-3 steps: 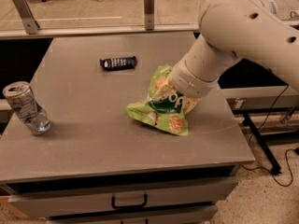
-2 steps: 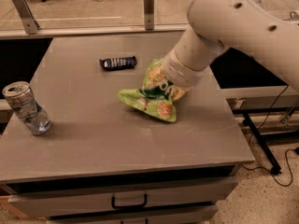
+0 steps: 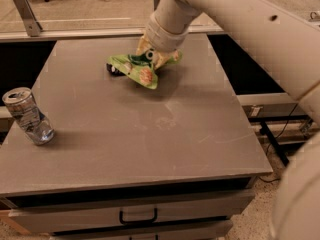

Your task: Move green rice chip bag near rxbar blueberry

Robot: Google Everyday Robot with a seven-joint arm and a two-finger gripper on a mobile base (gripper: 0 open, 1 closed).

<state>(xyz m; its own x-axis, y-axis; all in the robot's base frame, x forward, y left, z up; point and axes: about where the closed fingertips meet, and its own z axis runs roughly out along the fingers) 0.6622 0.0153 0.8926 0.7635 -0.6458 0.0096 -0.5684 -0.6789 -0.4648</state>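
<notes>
The green rice chip bag (image 3: 138, 69) is a crinkled light-green pouch held at the far middle of the grey table (image 3: 150, 134). My gripper (image 3: 151, 54) is shut on its upper right part, with the white arm coming down from the upper right. The rxbar blueberry (image 3: 113, 70) is a dark bar, mostly hidden behind the bag's left end; only a small dark piece shows. The bag overlaps it in this view.
A crushed silver can (image 3: 27, 115) stands tilted near the table's left edge. A drawer with a black handle (image 3: 137, 216) is below the table's front edge. A glass rail runs behind the table.
My gripper has carried the green bag up and to the left across the table, from the middle right to the far middle where the dark bar lies. The can has not moved.
</notes>
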